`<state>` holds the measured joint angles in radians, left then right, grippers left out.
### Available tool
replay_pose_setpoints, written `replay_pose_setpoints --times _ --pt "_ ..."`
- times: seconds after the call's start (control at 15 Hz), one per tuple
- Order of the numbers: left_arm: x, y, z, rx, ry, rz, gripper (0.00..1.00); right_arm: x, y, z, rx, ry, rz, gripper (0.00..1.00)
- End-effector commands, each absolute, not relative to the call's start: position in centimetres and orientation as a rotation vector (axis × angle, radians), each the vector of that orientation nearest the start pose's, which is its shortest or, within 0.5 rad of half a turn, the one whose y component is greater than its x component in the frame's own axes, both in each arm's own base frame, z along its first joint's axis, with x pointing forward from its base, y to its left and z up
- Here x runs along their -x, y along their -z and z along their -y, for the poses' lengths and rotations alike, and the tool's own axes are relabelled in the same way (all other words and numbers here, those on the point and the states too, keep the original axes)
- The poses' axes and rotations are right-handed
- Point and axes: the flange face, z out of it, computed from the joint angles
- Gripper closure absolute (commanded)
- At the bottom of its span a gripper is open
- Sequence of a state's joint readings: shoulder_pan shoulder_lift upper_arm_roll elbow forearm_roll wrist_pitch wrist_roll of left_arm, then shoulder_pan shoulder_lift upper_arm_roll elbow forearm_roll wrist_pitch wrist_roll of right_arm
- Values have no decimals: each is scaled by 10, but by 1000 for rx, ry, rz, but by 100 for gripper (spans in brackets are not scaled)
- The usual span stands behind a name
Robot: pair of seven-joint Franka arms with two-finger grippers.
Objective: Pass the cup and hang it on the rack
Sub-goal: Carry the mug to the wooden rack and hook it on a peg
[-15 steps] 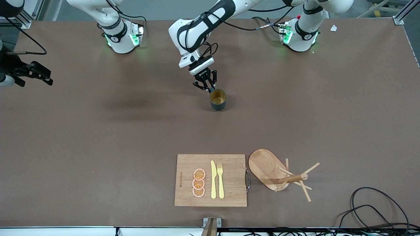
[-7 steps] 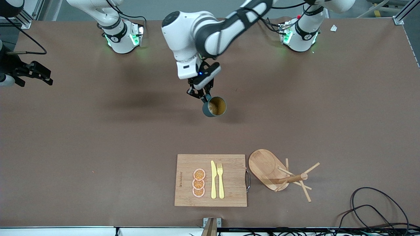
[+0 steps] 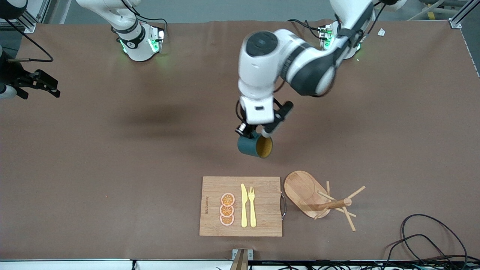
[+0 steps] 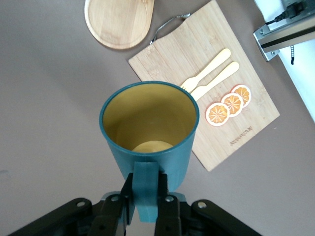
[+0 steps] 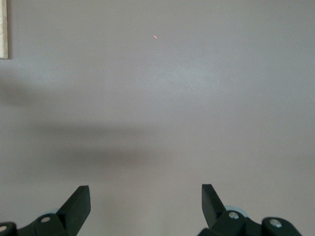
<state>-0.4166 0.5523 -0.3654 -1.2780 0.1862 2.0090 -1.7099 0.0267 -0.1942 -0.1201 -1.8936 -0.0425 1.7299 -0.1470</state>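
The left gripper [image 4: 146, 199], clamped on the handle of the cup [image 3: 254, 146] over bare table near the cutting board [image 3: 241, 206], needed that handle presented squarely to a peg of the rack [image 3: 322, 200], while the right gripper [image 5: 145, 199] waited spread apart.

left gripper [image 4: 146, 206] clamped on cup [image 4: 150, 129] handle mid-air, right gripper [image 5: 146, 206] spread wide, waiting

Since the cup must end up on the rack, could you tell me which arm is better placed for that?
Left. Its end effector is shut on the cup by the handle, in the air near the rack. The right end effector waits open over bare table.
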Motion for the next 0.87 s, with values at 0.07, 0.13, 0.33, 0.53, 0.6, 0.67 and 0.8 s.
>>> replay_pose_setpoints --times 0.07,0.13,0.33,0.53,0.6,0.67,0.8 --pt "-608 -485 411 3056 -153 1668 100 -496 -592 54 3149 47 111 0" --pt "-619 -484 394 3073 -180 1667 100 -496 -592 53 3149 47 114 0" --pt "-647 -486 346 3121 -377 1748 100 -497 -593 52 3149 52 116 0" --pt "-672 -480 301 3168 -597 1845 100 -498 -597 51 3149 64 98 0" --pt "-681 -474 283 3177 -651 1877 100 -498 -599 45 3147 69 112 0" --pt "-687 -469 273 3157 -717 1926 100 -499 -602 44 3142 77 80 0" --pt "-696 -460 255 3132 -776 1991 100 -499 -604 40 3138 63 -30 0"
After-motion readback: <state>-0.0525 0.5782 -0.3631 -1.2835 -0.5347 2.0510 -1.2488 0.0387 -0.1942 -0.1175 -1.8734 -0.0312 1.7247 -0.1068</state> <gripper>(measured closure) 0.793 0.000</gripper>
